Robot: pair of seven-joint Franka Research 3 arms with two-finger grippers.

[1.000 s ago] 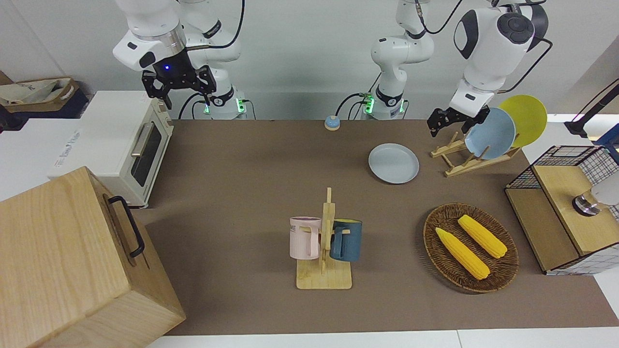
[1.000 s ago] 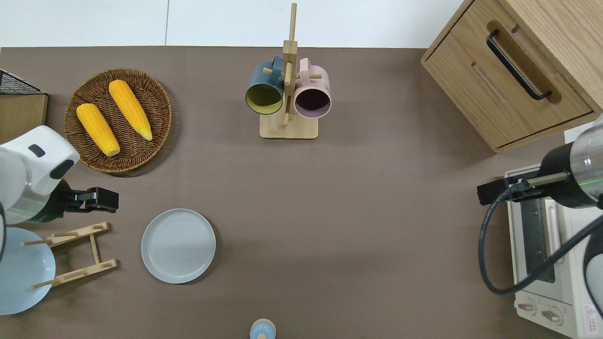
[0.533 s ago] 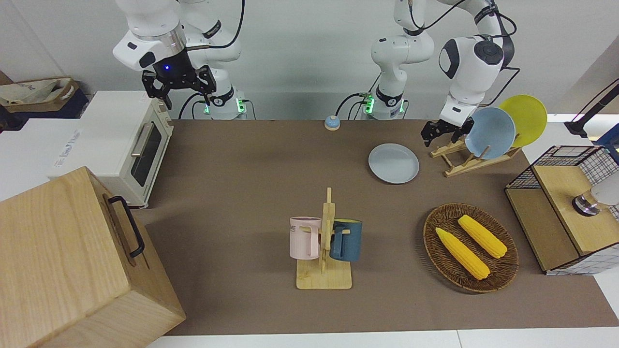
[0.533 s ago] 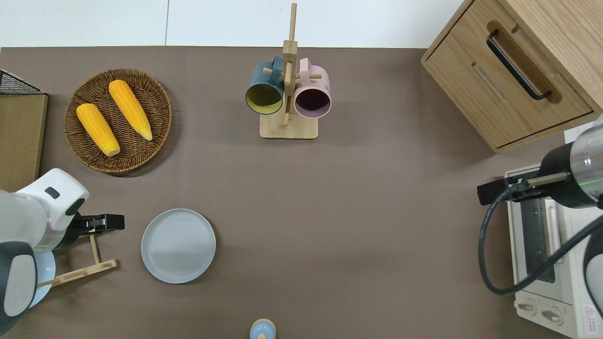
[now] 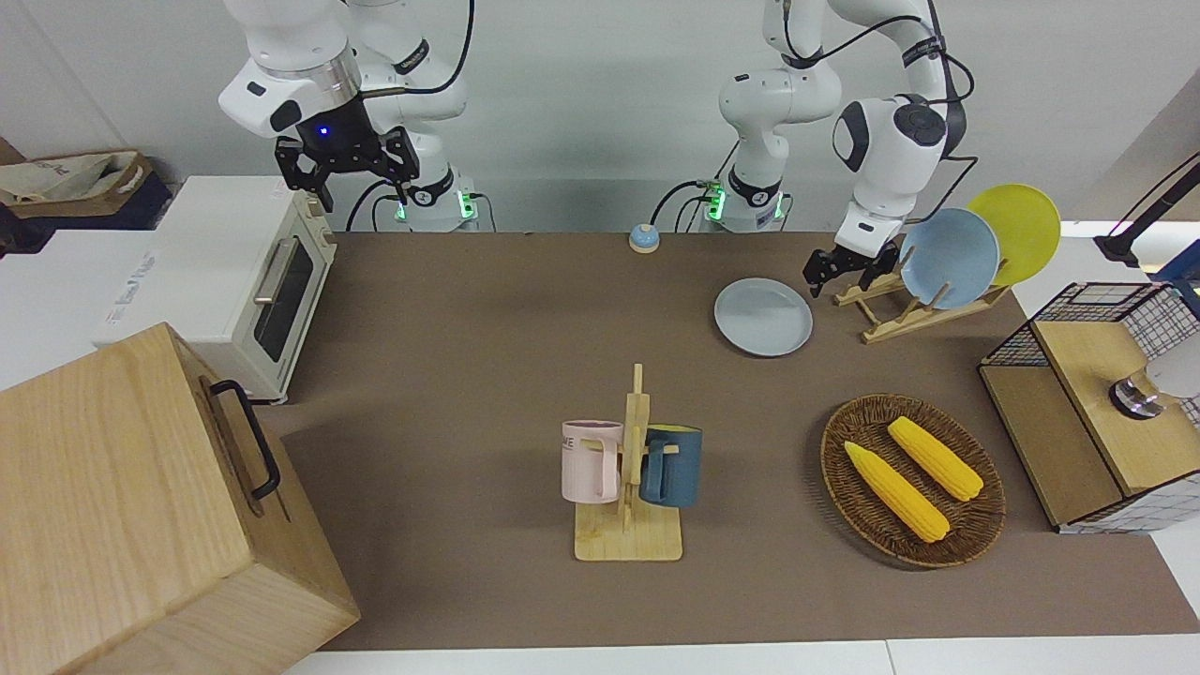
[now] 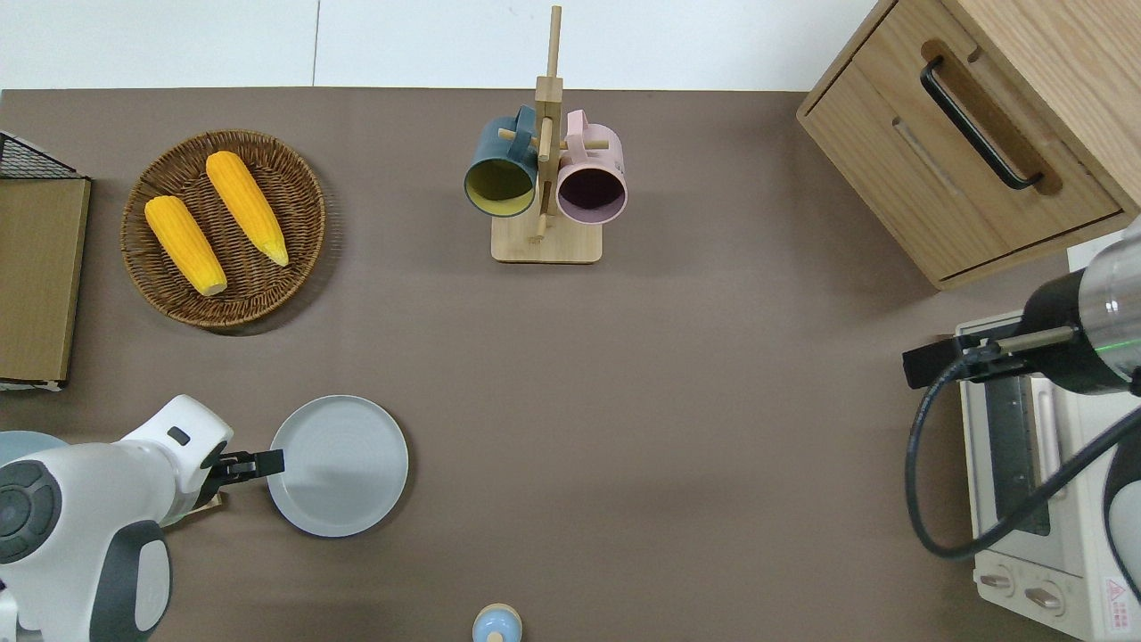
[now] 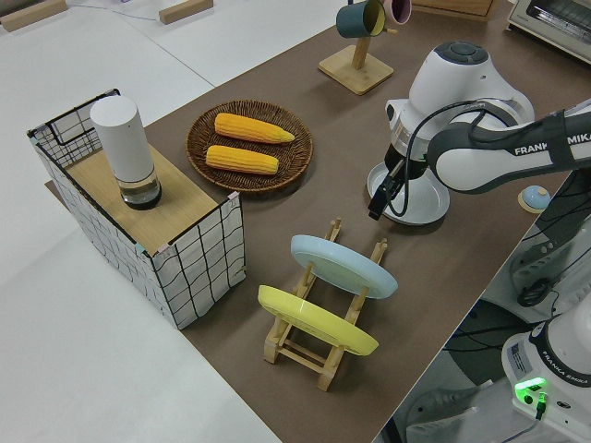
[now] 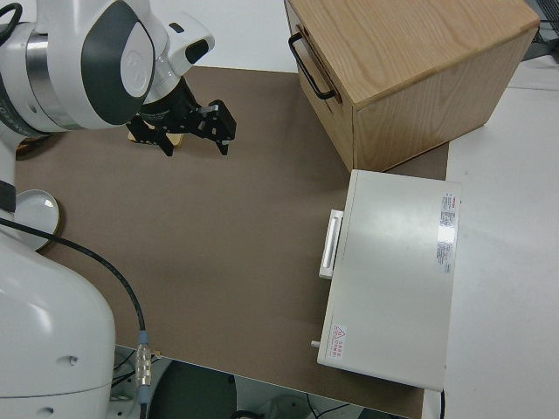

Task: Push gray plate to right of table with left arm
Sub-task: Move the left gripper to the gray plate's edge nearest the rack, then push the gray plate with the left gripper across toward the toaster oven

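The gray plate (image 5: pixel 763 317) (image 6: pixel 339 465) lies flat on the brown table (image 6: pixel 669 401), toward the left arm's end and close to the robots. My left gripper (image 5: pixel 837 277) (image 6: pixel 265 464) (image 7: pixel 378 197) is low at the plate's rim, on the side toward the left arm's end of the table. Its tip overlaps the rim in the overhead view; I cannot tell if it touches. In the front view its two fingers stand apart with nothing between them. My right gripper (image 5: pixel 364 192) (image 8: pixel 196 145) is parked and open.
A wooden dish rack (image 5: pixel 900 314) with a sky-blue plate (image 5: pixel 949 258) and a yellow plate (image 5: pixel 1017 230) stands beside the left gripper. A wicker basket (image 6: pixel 147 290) of corn, a mug rack (image 6: pixel 545 241), a bell (image 6: pixel 496 624), a toaster oven (image 5: pixel 262 291) and a wooden cabinet (image 5: pixel 141 506) also stand on the table.
My left gripper came down from over the dish rack and moved toward the robots and across to the gray plate's rim. The plate has not shifted. The right arm stayed still.
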